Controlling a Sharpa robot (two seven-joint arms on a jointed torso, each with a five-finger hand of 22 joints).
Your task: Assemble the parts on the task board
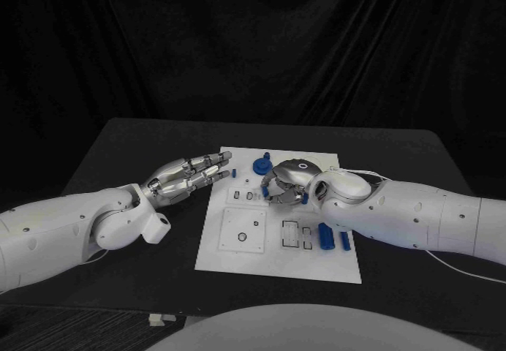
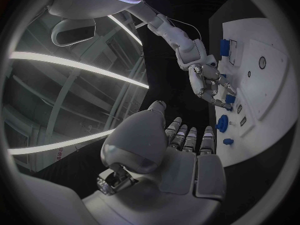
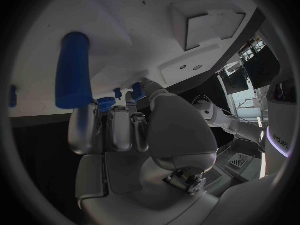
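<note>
While the left hand [image 1: 190, 176] hovers with fingers straight and apart, holding nothing, at the task board's [image 1: 276, 260] left edge, the right hand [image 1: 287, 184] curls over its far middle. I cannot tell whether it holds a blue part [image 1: 260, 165].

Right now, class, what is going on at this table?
A two-armed robot is assembling small blue parts on a white task board. Its right robot hand is curled over the middle of the board among blue pieces; whether it holds one cannot be told. Its left robot hand lies at the board's left edge, fingers extended, holding nothing. Two blue cylinders lie on the board beside the right arm.
</note>
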